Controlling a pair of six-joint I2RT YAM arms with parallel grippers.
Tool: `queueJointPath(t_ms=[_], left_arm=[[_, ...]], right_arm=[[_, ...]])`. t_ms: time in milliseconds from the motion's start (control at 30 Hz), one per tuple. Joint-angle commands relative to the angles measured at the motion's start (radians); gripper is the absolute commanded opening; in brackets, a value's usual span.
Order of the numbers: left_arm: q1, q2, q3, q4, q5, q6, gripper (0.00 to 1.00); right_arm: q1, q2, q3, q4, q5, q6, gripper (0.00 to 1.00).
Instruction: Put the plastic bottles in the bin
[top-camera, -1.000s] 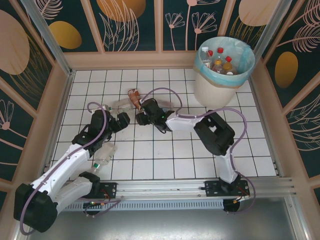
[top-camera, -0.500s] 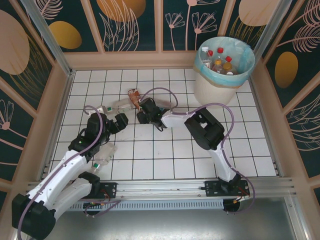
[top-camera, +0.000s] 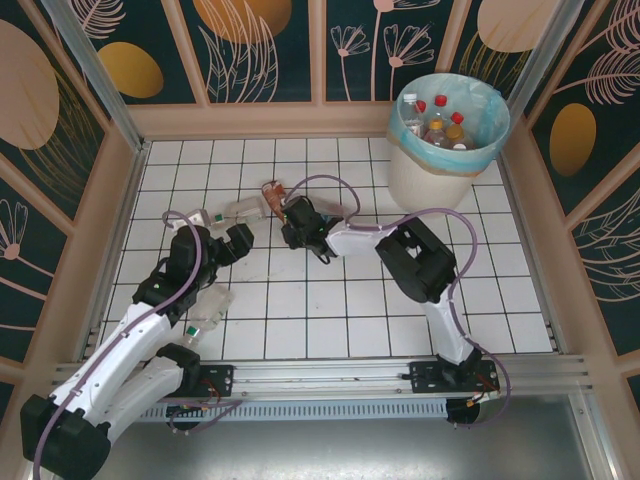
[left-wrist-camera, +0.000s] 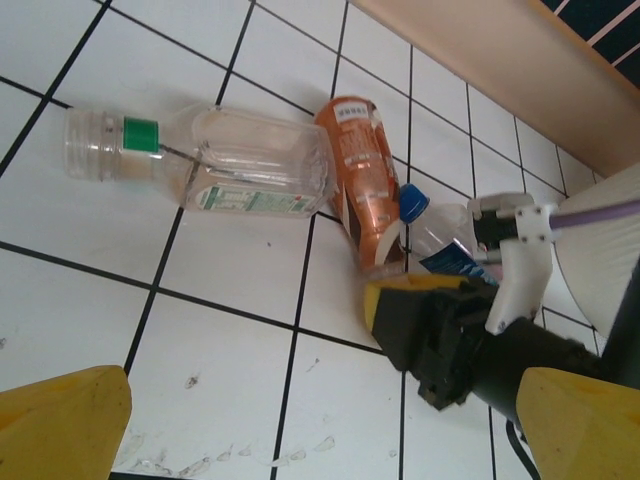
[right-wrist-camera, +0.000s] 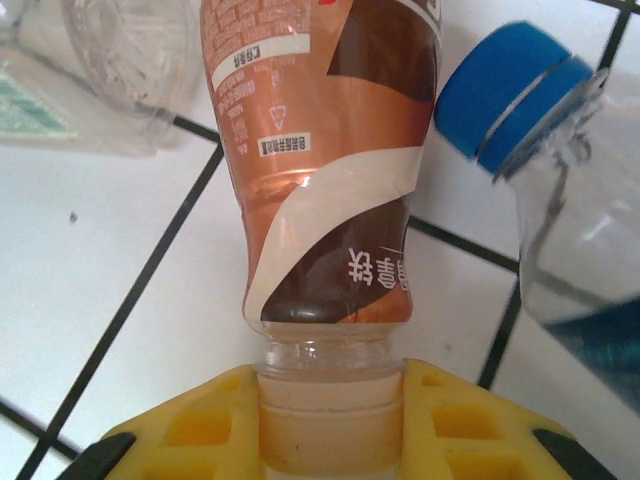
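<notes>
Near edge, left: a clear bottle (top-camera: 207, 308) lies on the tiled table (top-camera: 330, 320) beside the left arm. Above it the left gripper (top-camera: 232, 243) hovers with its jaws spread wide, holding nothing. In front of it a green-banded bottle (left-wrist-camera: 210, 165) lies on its side.

Mid-table: the right gripper (right-wrist-camera: 330, 425) is clamped on the capped neck of the brown-labelled bottle (right-wrist-camera: 320, 150). The bottle lies flat, crowded against the green-banded one and a blue-capped bottle (right-wrist-camera: 515, 95).

It has a copper and dark-brown shrink sleeve with a cream band and small print; the sleeve hides the fill.

Handling, judged: light, with thin walls that dent and a slick sleeve. The stiff neck ring is the sound hold, though the body may swing from it.

Far right: the bin (top-camera: 430, 180), cream with a pale blue liner, already holds several red-capped bottles (top-camera: 440, 125).
</notes>
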Motion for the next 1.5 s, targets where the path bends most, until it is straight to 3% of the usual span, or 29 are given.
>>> queueJointPath(t_ms=[0,300,600,767,967,1200,1333,1467], left_arm=[[0.007,0.000,0.055,-0.011,-0.025,0.041,0.98],[0.007,0.030,0.100,0.040,0.004,0.043,0.99],[0.007,0.051,0.116,0.072,0.064,0.057,0.99],[0.006,0.076,0.131,0.125,0.191,0.018,0.98],[0.007,0.146,0.168,0.250,0.453,-0.077,0.98],[0.006,0.181,0.178,0.377,0.613,-0.151,0.98],[0.006,0.202,0.214,0.360,0.625,-0.147,0.99],[0.006,0.216,0.243,0.300,0.543,-0.135,0.93]], right_arm=[[0.022,-0.109,-0.057,-0.023,0.018,0.023,0.14],[0.051,-0.319,-0.238,-0.038,0.033,0.072,0.09],[0.074,-0.584,-0.436,0.038,-0.103,0.053,0.07],[0.077,-0.737,-0.537,0.079,-0.167,0.050,0.05],[0.077,-0.898,-0.598,0.140,-0.319,0.029,0.04],[0.076,-0.934,-0.584,0.144,-0.389,0.040,0.03],[0.083,-0.941,-0.589,0.156,-0.435,0.043,0.03],[0.086,-0.956,-0.602,0.153,-0.484,0.035,0.03]])
